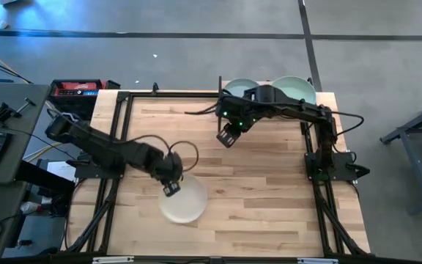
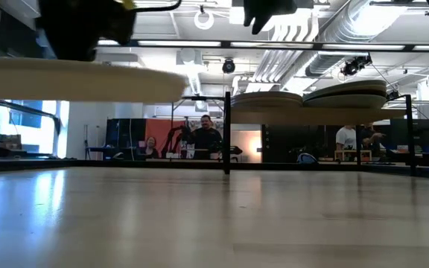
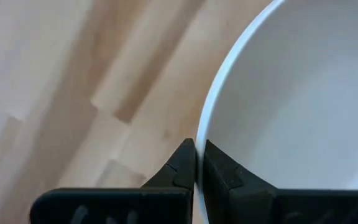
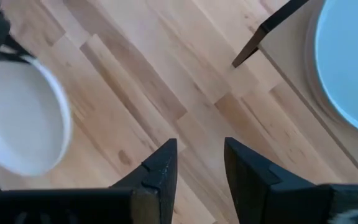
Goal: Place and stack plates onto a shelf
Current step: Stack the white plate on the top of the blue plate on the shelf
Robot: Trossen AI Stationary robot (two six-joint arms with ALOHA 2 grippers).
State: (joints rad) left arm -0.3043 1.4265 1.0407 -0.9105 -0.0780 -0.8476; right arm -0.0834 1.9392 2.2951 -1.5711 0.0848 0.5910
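A pale white plate (image 1: 184,203) is held over the middle-near part of the table by my left gripper (image 1: 171,188), which is shut on it. In the low view the plate (image 2: 73,79) floats level, well above the table top. My right gripper (image 1: 229,136) hangs open over the far-middle of the table, touching nothing, just short of the shelf (image 1: 321,99). The shelf at the far edge carries two stacks of plates, a light blue top plate (image 1: 240,87) and a mint green one (image 1: 296,87). In the right wrist view the white plate (image 4: 17,118) and the light blue plate (image 4: 351,59) both show. My left gripper pinches the white plate's rim (image 3: 205,134) on its far-left side, one finger (image 3: 180,167) outside the rim and the other (image 3: 219,168) inside the bowl of the plate. The fingers come from above, slanting from the table's left. The plate is lifted clear and sits about level.
The shelf's thin black posts (image 2: 227,134) stand at the far edge, with its board (image 4: 291,59) raised above the table. A black frame runs along the table's left and right sides (image 1: 116,132). People sit in the room beyond the table (image 2: 203,138). Bare wood lies around the held plate.
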